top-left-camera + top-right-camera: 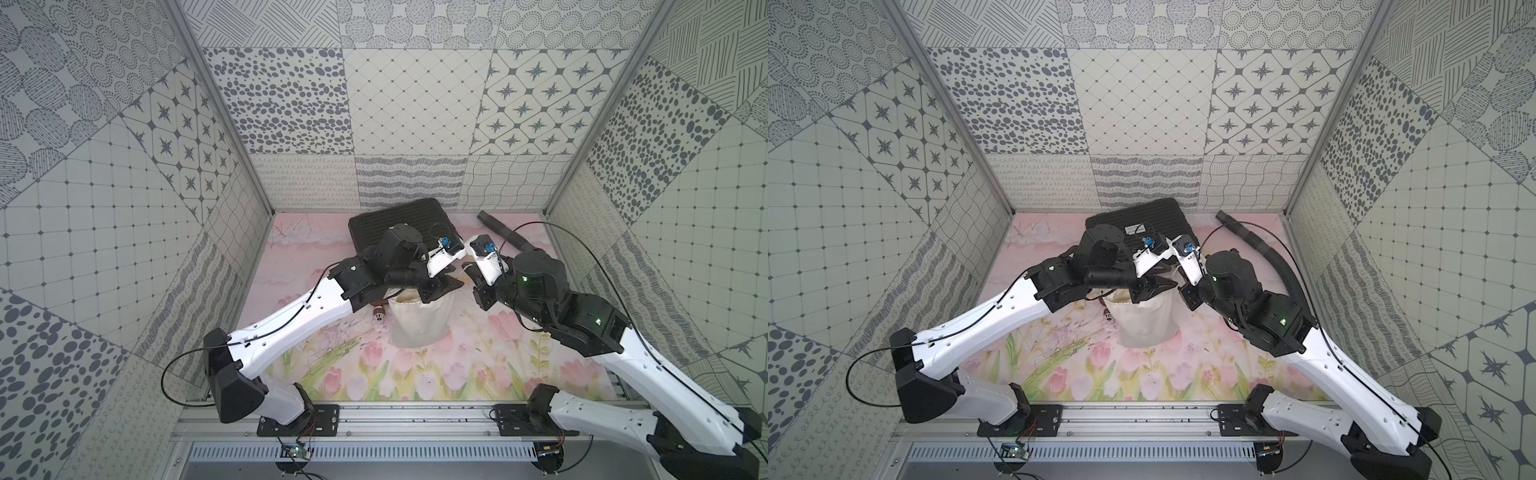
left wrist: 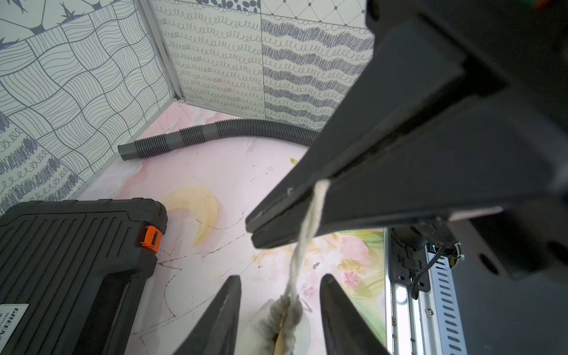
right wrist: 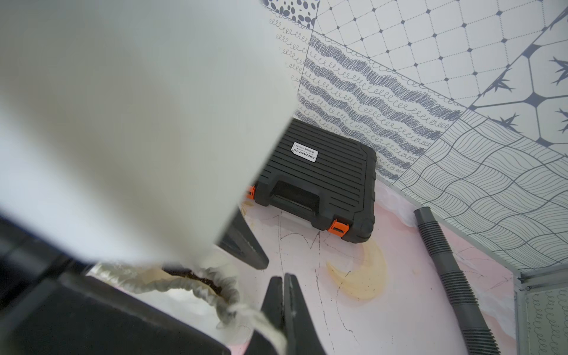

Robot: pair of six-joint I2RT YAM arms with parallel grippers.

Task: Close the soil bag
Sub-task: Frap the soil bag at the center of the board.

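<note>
Now the soil bag (image 1: 419, 324) stands up in the middle of the flowery mat (image 1: 478, 374), just in front of the black case (image 1: 399, 216) and between the two arms. It is a soft cloth sack, so I think it will squash and flop if pushed. The soil inside likely makes it heavy at the bottom, which should help it stay put. Its top is bunched up but not shut: in the right wrist view a gap is open in the neck (image 3: 212, 281) and dark soil shows inside. The best place to hold is not the floppy cloth but the thin white cord (image 2: 299, 252), because pulling it draws the neck tight. The right gripper (image 3: 282, 276) has its jaws pressed together on that cord, close to where it leaves the neck. The left gripper (image 2: 281, 276) has its jaws apart, one on each side of the bunched neck, and does not seem to touch it. The cord is thin and could slip out of a weak pinch. A pull that is too hard could tip the bag and spill soil, so the neck should be held steady.
</note>
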